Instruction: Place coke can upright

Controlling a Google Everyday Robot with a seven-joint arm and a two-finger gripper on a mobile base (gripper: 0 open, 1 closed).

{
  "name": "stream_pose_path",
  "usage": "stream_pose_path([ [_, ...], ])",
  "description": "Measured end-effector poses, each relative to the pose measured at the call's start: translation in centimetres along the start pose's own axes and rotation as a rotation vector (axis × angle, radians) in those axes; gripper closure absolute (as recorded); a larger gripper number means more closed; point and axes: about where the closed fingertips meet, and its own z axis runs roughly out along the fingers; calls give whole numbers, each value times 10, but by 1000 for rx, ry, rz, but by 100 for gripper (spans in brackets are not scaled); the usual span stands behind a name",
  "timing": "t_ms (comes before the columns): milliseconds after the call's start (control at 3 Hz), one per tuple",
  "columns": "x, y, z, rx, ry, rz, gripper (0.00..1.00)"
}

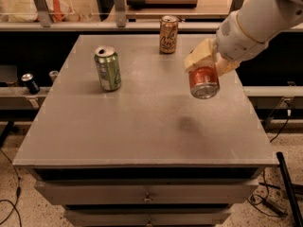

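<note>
The coke can (pixel 203 82), red-orange with a silver end, hangs in the air over the right part of the grey table (pixel 142 122). Its silver end faces down and toward the camera, and it is tilted. My gripper (pixel 204 65) is shut on the can from above, its tan fingers (pixel 198 56) around the can's upper part. The white arm reaches in from the upper right. A faint shadow lies on the table below the can.
A green can (pixel 108 68) stands upright at the table's left. A tan can with dark script (pixel 168 34) stands upright at the back edge. A shelf with clutter runs behind the table. Drawers sit under the tabletop. Cables lie on the floor.
</note>
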Motion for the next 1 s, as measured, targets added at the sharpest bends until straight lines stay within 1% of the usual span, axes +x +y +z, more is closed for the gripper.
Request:
stream_pose_path([
  [333, 11, 13, -11, -162, -57, -81, 100],
  [667, 15, 16, -20, -195, -77, -148, 100],
  [1000, 14, 18, -16, -210, -92, -182, 100],
])
